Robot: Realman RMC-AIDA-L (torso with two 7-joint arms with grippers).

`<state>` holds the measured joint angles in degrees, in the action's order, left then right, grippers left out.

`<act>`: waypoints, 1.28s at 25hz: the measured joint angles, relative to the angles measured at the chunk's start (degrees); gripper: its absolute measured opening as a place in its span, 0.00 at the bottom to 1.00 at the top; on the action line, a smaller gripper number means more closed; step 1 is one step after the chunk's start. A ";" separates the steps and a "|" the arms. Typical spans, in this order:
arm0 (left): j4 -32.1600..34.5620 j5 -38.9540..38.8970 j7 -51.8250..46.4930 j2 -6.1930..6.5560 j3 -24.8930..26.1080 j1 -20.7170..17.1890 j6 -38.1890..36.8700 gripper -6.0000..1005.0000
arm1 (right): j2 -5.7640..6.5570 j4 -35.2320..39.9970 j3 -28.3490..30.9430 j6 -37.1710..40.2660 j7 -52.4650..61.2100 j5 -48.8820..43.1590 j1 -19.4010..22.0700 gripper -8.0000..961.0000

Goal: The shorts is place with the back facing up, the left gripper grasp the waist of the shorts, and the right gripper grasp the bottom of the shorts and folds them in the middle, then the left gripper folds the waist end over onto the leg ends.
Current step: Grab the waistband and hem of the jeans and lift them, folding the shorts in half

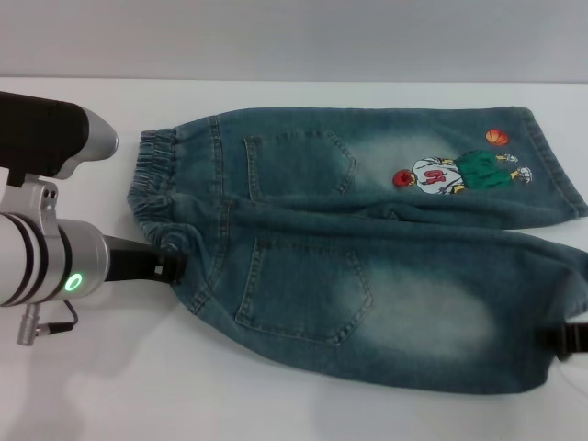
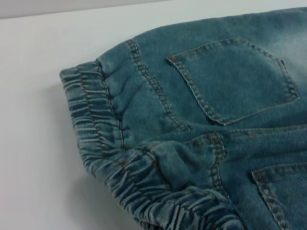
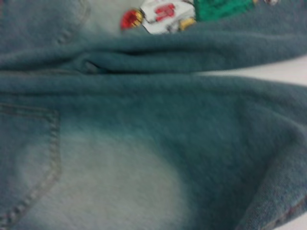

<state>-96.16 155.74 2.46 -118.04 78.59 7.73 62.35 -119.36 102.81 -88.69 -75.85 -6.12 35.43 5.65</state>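
Observation:
The denim shorts (image 1: 358, 248) lie spread on the white table with both back pockets up, waist toward my left and leg ends toward my right. A cartoon print (image 1: 455, 173) marks the far leg. My left gripper (image 1: 171, 264) is at the near end of the elastic waistband (image 2: 120, 158), shut on the bunched fabric there. My right gripper (image 1: 562, 338) shows only as a dark tip at the near leg's hem (image 3: 283, 191), closing on that edge. The near half of the shorts looks slightly puffed up between the two grippers.
White table (image 1: 110, 386) surrounds the shorts, with bare surface along the front and on the left under my left arm (image 1: 55, 266). The table's back edge (image 1: 294, 81) runs just beyond the far leg.

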 joint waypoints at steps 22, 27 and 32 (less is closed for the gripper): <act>0.25 -0.56 -0.62 0.05 3.29 -1.00 -15.42 0.19 | -0.04 -1.46 1.41 28.62 -12.40 6.68 0.32 0.05; 2.37 -2.76 -0.61 0.03 3.33 -0.81 -20.67 0.19 | -0.09 -5.42 1.29 36.03 -17.64 13.32 0.54 0.06; 5.27 -3.92 -0.58 0.00 3.12 -0.51 -27.49 0.19 | -0.01 -11.20 2.25 42.17 -27.33 26.67 0.53 0.06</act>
<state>-90.89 151.82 1.88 -118.04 81.71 7.22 34.87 -119.37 91.61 -86.44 -33.68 -33.45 62.10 6.18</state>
